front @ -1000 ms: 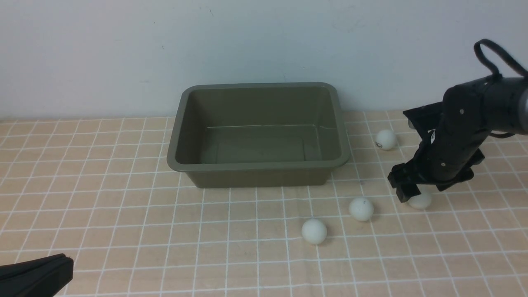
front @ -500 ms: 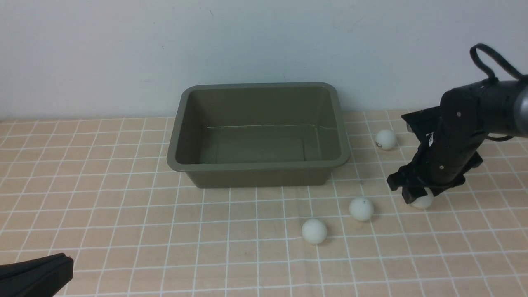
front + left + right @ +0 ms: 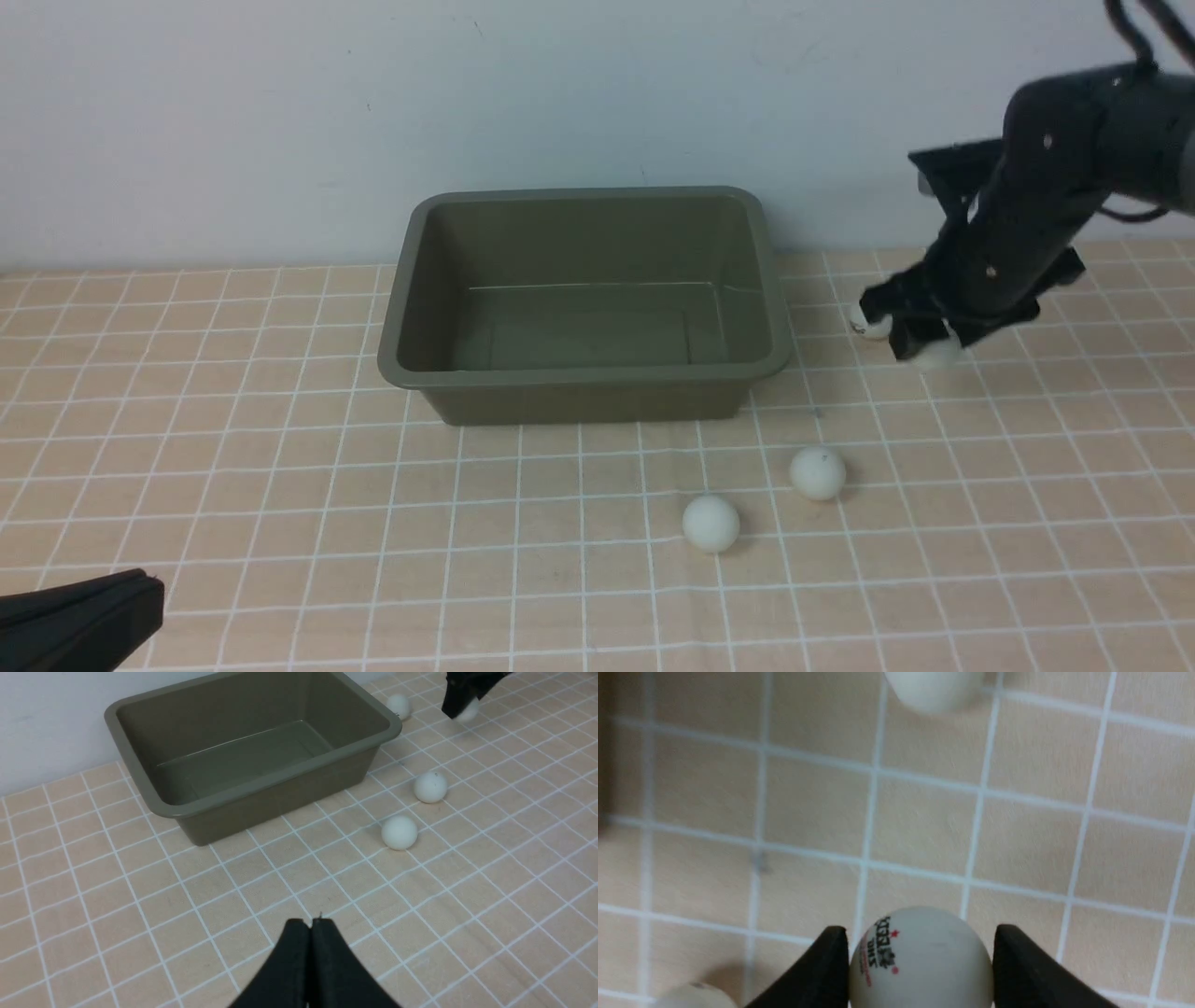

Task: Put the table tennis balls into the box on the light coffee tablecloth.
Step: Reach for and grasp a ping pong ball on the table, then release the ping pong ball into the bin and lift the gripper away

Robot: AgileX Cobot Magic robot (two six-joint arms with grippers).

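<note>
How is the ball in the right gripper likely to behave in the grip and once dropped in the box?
The ball is smooth and round, pinched only at its sides by the right gripper, so it may slip if jolted. It looks light, probably bouncing and rolling inside the flat-floored box.

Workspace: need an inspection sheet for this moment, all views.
Surface: light coffee tablecloth, white grid, lying flat.
Job's things: box empty, by the wall; held ball above the cloth; three more on the cloth: far ball and middle ball right of the box, near ball in front of it.
Clutter: nothing seen.
Hands: right hand shut on the held ball; left hand shut, empty, raised at near left.
Cables: black cable looped over the right arm.
Surroundings: plain pale wall.
</note>
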